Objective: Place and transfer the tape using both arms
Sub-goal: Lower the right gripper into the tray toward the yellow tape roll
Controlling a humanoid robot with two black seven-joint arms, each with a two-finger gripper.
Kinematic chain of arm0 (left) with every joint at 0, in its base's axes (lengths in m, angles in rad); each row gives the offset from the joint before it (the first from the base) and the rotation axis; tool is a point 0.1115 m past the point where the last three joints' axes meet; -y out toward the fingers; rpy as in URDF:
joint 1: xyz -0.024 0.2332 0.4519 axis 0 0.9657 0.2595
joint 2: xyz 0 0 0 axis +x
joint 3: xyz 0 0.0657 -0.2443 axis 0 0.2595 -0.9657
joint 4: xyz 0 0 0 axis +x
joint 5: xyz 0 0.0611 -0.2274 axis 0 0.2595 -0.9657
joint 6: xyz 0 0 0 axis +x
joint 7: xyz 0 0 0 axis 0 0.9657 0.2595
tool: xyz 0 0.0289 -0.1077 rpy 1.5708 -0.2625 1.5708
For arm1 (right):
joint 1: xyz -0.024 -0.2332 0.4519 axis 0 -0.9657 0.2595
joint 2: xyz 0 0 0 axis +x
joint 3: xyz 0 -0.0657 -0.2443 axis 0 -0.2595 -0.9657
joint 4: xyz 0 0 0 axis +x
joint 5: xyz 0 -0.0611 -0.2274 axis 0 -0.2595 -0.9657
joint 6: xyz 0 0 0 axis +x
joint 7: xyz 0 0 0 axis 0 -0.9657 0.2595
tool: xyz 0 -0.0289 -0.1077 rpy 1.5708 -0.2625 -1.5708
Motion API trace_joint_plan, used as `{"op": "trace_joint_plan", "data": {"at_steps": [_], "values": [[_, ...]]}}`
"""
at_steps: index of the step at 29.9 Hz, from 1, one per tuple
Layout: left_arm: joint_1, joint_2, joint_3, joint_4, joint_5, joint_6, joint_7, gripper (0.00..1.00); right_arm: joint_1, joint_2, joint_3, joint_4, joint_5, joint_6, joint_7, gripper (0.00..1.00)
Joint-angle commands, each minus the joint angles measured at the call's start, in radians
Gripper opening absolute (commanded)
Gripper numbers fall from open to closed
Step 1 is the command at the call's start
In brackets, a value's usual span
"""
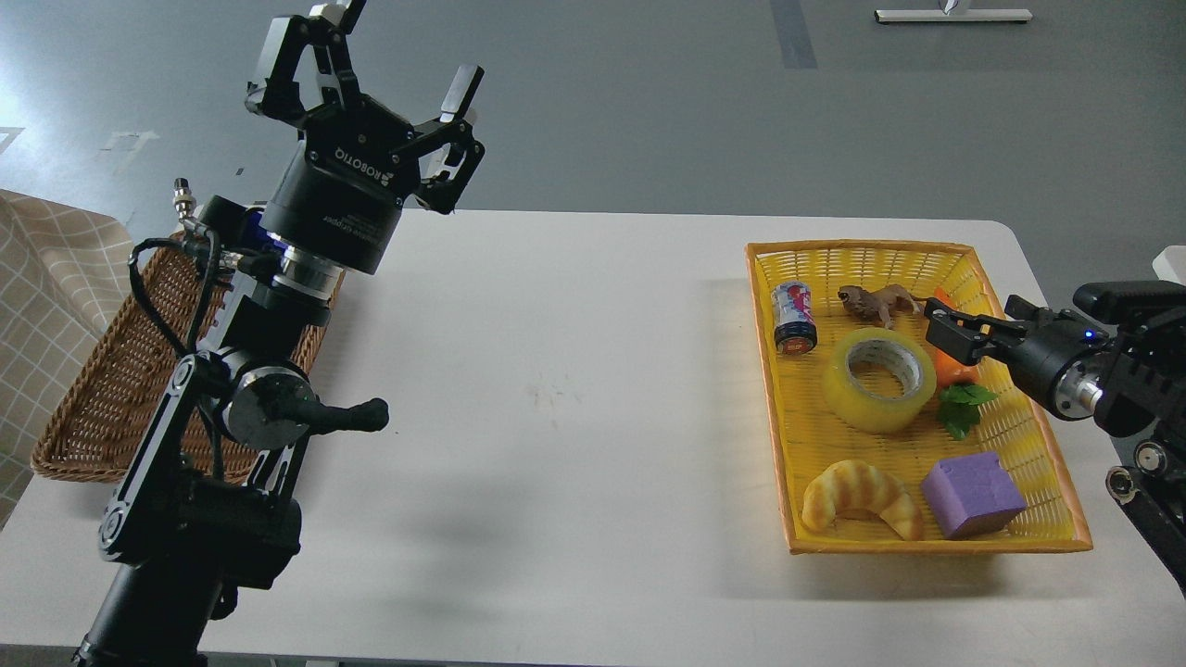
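Tape (879, 379): translucent yellow, grey-white core, flat in yellow basket (1019, 445). Can (795, 318) left of tape; croissant (862, 497) nearer. Left gripper (408, 56) spread, empty; right gripper (938, 317) open, empty.

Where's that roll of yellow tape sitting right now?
In the head view the tape lies flat in the yellow basket at the table's right, between the small can and the carrot, beside the right gripper.
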Motion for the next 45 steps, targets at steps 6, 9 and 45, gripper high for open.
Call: {"op": "trace_joint_plan", "data": {"at_steps": [6, 9, 45], "values": [[0.004, -0.001, 0.001, 0.009, -0.001, -0.004, 0.000, 0.98, 0.014, 0.037, -0.042, -0.021, -0.002, 0.018, 0.002, 1.00], [0.003, -0.001, 0.001, 0.019, -0.001, -0.004, 0.000, 0.98, 0.014, 0.025, -0.059, -0.019, -0.003, 0.058, 0.002, 1.00], [0.026, 0.004, 0.000, 0.028, 0.000, -0.004, -0.002, 0.98, 0.005, 0.014, -0.064, -0.025, -0.003, 0.092, 0.001, 0.83]]}}
